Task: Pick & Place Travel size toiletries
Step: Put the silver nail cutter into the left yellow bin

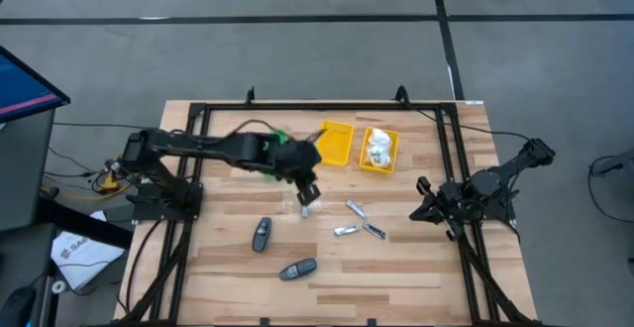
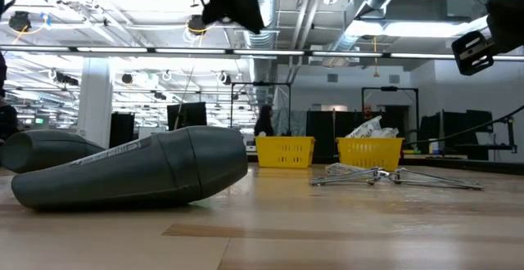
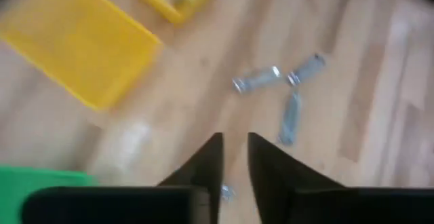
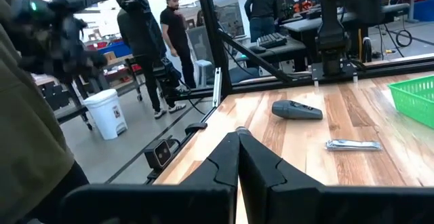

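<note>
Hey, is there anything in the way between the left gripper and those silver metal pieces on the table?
Nothing visible. The left gripper hangs high above the table, left of the cluster of silver metal pieces, with one more small silver piece below it.

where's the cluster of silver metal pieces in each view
High view: silver metal pieces right of centre, below the yellow bins.
Low view: right of centre, before the yellow bins.
Left wrist view: upper right, beyond the left fingers.
Right wrist view: one silver piece.
Landmark: yellow bins.
</note>
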Robot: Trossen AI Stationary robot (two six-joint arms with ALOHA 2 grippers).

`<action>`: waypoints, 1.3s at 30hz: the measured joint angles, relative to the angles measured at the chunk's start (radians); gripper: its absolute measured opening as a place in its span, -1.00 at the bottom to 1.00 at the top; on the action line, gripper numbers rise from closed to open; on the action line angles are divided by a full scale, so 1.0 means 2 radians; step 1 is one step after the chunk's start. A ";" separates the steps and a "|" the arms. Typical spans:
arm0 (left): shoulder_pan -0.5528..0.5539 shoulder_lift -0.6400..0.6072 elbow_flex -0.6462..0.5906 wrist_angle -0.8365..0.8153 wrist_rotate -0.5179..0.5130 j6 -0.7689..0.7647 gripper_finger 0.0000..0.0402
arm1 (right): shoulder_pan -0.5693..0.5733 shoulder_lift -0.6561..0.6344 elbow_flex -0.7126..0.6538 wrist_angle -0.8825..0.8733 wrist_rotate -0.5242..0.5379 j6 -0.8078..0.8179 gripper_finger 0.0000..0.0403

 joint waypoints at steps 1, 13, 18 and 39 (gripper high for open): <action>0.000 0.005 -0.008 0.005 0.013 -0.006 -0.61 | 0.000 0.000 0.000 0.000 0.000 0.000 -1.00; -0.003 0.091 -0.066 0.003 0.037 -0.175 0.31 | 0.000 0.000 0.000 0.000 0.000 0.000 -1.00; -0.003 0.116 -0.074 0.002 0.040 -0.219 0.36 | 0.000 0.000 0.000 0.000 0.000 0.000 -1.00; -0.041 0.192 -0.073 0.012 0.011 -0.311 0.36 | 0.000 0.000 0.000 0.000 0.000 0.000 -1.00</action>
